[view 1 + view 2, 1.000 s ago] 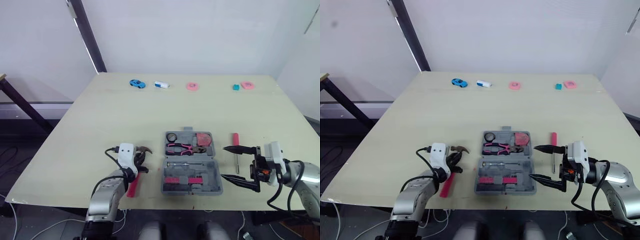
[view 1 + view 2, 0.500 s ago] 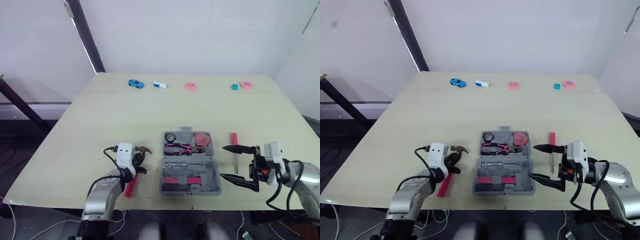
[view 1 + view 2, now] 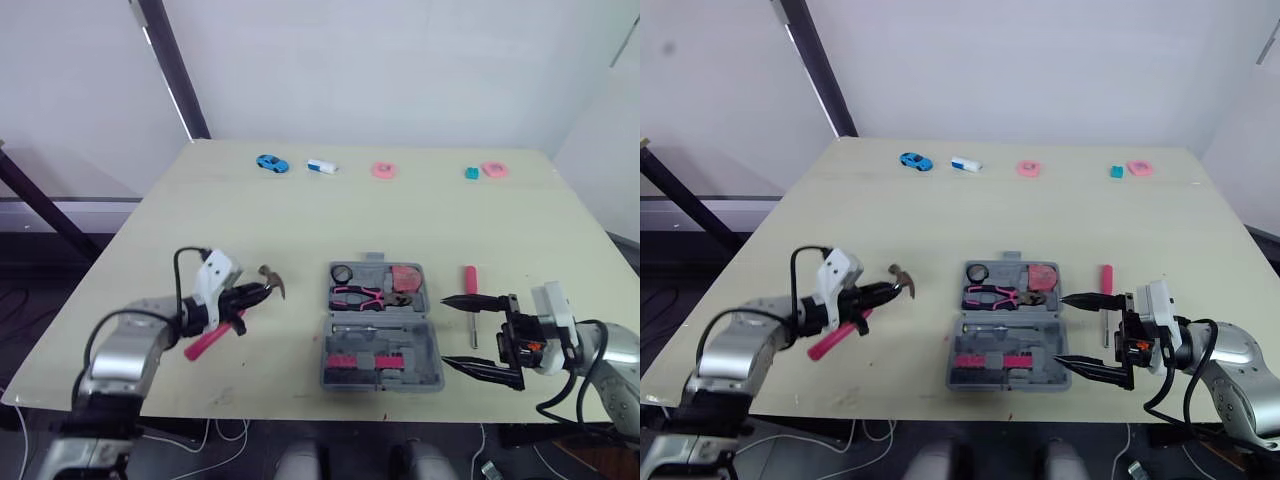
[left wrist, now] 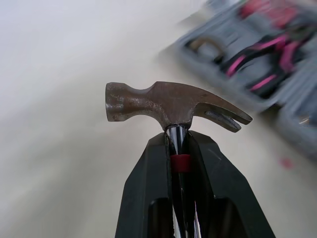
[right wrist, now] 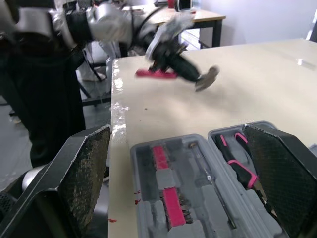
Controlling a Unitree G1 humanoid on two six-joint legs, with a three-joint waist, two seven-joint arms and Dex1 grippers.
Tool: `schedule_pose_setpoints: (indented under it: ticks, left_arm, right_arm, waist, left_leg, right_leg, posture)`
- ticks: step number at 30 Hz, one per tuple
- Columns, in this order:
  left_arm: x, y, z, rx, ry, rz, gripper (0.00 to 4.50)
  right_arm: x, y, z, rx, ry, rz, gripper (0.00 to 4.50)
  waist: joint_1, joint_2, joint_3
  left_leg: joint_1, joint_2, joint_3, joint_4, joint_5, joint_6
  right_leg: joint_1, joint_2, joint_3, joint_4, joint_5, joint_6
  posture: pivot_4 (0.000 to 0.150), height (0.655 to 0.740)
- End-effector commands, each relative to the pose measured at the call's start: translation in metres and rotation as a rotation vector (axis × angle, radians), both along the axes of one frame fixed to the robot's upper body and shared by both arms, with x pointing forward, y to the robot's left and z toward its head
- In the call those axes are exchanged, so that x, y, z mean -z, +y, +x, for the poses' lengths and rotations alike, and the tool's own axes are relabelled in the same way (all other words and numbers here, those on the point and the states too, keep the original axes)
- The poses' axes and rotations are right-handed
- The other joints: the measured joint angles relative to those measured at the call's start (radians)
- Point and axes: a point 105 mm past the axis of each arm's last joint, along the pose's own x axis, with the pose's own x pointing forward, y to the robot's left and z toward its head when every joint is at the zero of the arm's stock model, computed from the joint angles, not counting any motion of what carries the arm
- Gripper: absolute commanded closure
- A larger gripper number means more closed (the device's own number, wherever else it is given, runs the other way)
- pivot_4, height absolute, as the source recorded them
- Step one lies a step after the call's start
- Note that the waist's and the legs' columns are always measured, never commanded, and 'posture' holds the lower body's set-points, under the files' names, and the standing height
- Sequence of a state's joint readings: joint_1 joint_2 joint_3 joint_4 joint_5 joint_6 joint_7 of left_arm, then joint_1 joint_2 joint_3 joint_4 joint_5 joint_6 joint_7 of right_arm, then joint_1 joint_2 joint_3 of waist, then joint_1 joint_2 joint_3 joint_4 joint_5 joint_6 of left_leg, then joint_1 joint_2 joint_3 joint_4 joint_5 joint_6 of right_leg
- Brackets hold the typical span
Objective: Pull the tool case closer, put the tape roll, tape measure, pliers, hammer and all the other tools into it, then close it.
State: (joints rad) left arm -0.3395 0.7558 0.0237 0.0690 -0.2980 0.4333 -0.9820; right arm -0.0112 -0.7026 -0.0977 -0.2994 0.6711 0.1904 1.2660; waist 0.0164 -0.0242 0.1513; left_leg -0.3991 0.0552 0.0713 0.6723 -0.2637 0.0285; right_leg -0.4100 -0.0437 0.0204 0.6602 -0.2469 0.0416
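The grey tool case (image 3: 383,352) lies open near the table's front edge. Its far half holds a tape roll (image 3: 341,273), a pink tape measure (image 3: 405,277) and pink-handled pliers (image 3: 365,297). My left gripper (image 3: 247,294) is shut on the neck of the hammer (image 4: 168,104) and holds it in the air left of the case, pink handle (image 3: 205,342) trailing toward me. A red-handled screwdriver (image 3: 470,281) lies on the table just right of the case. My right gripper (image 3: 447,330) stands wide open beside the case's right edge, its fingers (image 5: 84,168) holding nothing.
Along the table's far edge sit a blue toy car (image 3: 270,163), a white and blue block (image 3: 321,168), a pink ring (image 3: 383,171), a teal block (image 3: 471,174) and a pink piece (image 3: 493,169). A dark pole (image 3: 170,70) leans behind the back left corner.
My left gripper has lifted the hammer off the table and carried it up and to the left. The right gripper has stayed beside the case.
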Motion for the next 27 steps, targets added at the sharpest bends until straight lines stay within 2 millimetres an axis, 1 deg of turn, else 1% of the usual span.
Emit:
schedule_pose_setpoints:
  ticks: [1, 2, 4, 6, 7, 8, 10, 11, 13, 15, 17, 21, 23, 27]
  left_arm:
    - [-0.014, -0.024, -0.003, 0.174, -0.032, 0.09, 4.32]
    - [-0.017, -0.029, -0.004, 0.208, -0.035, 0.109, 4.32]
    - [-0.023, -0.047, -0.006, 0.284, -0.018, 0.112, 4.32]
    - [-0.024, -0.069, -0.015, 0.409, -0.026, 0.173, 4.32]
    - [-0.023, -0.075, -0.018, 0.442, -0.029, 0.193, 4.32]
    - [-0.024, -0.086, -0.022, 0.476, -0.034, 0.197, 4.32]
    - [-0.028, -0.115, -0.029, 0.545, -0.022, 0.166, 4.32]
    - [-0.029, -0.126, -0.032, 0.575, -0.014, 0.163, 4.32]
    - [-0.026, -0.147, -0.035, 0.64, -0.007, 0.183, 4.32]
    - [-0.023, -0.161, -0.035, 0.682, 0.014, 0.189, 4.32]
    - [-0.018, -0.17, -0.033, 0.682, 0.045, 0.202, 4.32]
    - [0.001, -0.183, -0.029, 0.681, 0.088, 0.337, 4.32]
    - [0.008, -0.19, -0.028, 0.678, 0.096, 0.385, 4.32]
    - [0.016, -0.211, -0.036, 0.701, 0.178, 0.385, 4.32]
  right_arm:
    - [-0.009, -0.008, 0.0, 0.024, -0.046, -0.008, 0.0]
    - [-0.008, -0.009, 0.0, 0.028, -0.047, -0.012, 0.0]
    - [-0.008, -0.011, -0.002, 0.034, -0.046, -0.015, 0.0]
    - [-0.007, -0.014, -0.003, 0.056, -0.047, -0.019, 0.0]
    - [-0.007, -0.015, -0.003, 0.064, -0.049, -0.019, 0.0]
    - [-0.007, -0.016, -0.004, 0.075, -0.051, -0.019, 0.0]
    - [-0.007, -0.019, -0.004, 0.103, -0.056, -0.016, 0.0]
    - [-0.007, -0.02, -0.004, 0.113, -0.058, -0.016, 0.0]
    - [-0.007, -0.023, -0.007, 0.13, -0.049, -0.011, 0.0]
    - [-0.005, -0.026, -0.01, 0.14, -0.04, -0.018, 0.0]
    - [-0.002, -0.03, -0.012, 0.15, -0.034, -0.032, 0.0]
    - [-0.001, -0.039, -0.014, 0.183, -0.033, -0.049, 0.0]
    - [0.0, -0.041, -0.014, 0.192, -0.032, -0.051, 0.0]
    - [0.001, -0.041, -0.013, 0.198, -0.033, -0.053, 0.0]
  waist:
    - [-0.002, 0.0, 0.0]
    - [-0.003, 0.0, 0.0]
    - [-0.004, 0.0, 0.001]
    - [-0.003, -0.001, 0.001]
    - [-0.003, -0.001, 0.001]
    - [-0.003, -0.001, 0.001]
    - [-0.002, -0.001, 0.001]
    - [-0.001, -0.001, 0.001]
    - [0.0, -0.002, 0.002]
    - [-0.002, -0.002, 0.002]
    - [-0.007, -0.002, 0.002]
    - [-0.009, -0.002, 0.002]
    - [-0.007, -0.002, 0.002]
    - [-0.002, -0.002, 0.002]
  left_leg:
    - [0.0, 0.0, 0.001, 0.0, 0.0, 0.0]
    - [0.0, 0.0, 0.0, 0.0, 0.0, 0.0]
    - [0.0, 0.0, 0.0, 0.0, 0.0, 0.0]
    - [-0.001, 0.0, -0.001, 0.0, 0.0, 0.0]
    - [-0.001, 0.0, -0.001, -0.001, 0.0, 0.0]
    - [-0.001, 0.0, -0.001, -0.001, 0.0, 0.0]
    - [-0.001, 0.0, 0.0, 0.0, 0.0, 0.0]
    - [-0.001, 0.0, 0.0, 0.0, 0.0, 0.0]
    - [-0.001, 0.0, -0.001, 0.001, 0.0, 0.0]
    - [-0.001, -0.001, -0.001, 0.001, 0.0, 0.0]
    - [-0.001, -0.001, -0.001, 0.001, 0.0, 0.0]
    - [0.0, 0.0, -0.003, 0.001, 0.0, 0.0]
    - [0.0, 0.0, -0.003, 0.001, 0.0, 0.0]
    - [-0.002, 0.0, -0.004, 0.002, 0.0, 0.0]
  right_leg:
    - [0.0, 0.0, 0.0, 0.0, 0.0, 0.0]
    - [0.0, 0.0, 0.0, 0.0, 0.001, 0.001]
    - [0.0, 0.001, 0.001, 0.0, 0.001, 0.003]
    - [-0.001, 0.002, 0.0, 0.0, 0.001, 0.003]
    - [0.0, 0.002, 0.0, 0.0, 0.001, 0.003]
    - [0.0, 0.002, 0.0, 0.0, 0.001, 0.003]
    - [0.0, 0.002, 0.001, 0.0, 0.001, 0.003]
    - [0.0, 0.002, 0.001, 0.0, 0.001, 0.003]
    - [0.0, 0.002, 0.001, 0.0, 0.001, 0.003]
    - [0.0, 0.003, 0.002, 0.0, 0.001, 0.004]
    - [0.0, 0.004, 0.004, 0.0, 0.001, 0.004]
    - [0.0, 0.006, 0.005, 0.001, 0.001, 0.004]
    - [0.0, 0.007, 0.006, 0.001, 0.001, 0.003]
    - [0.0, 0.008, 0.007, 0.0, 0.001, 0.003]
  posture:
    - [0.15, 0.74]
    - [0.15, 0.74]
    - [0.15, 0.74]
    - [0.15, 0.74]
    - [0.15, 0.74]
    - [0.15, 0.74]
    - [0.15, 0.74]
    - [0.15, 0.74]
    - [0.15, 0.74]
    - [0.15, 0.74]
    - [0.15, 0.74]
    - [0.15, 0.74]
    - [0.15, 0.74]
    - [0.15, 0.74]
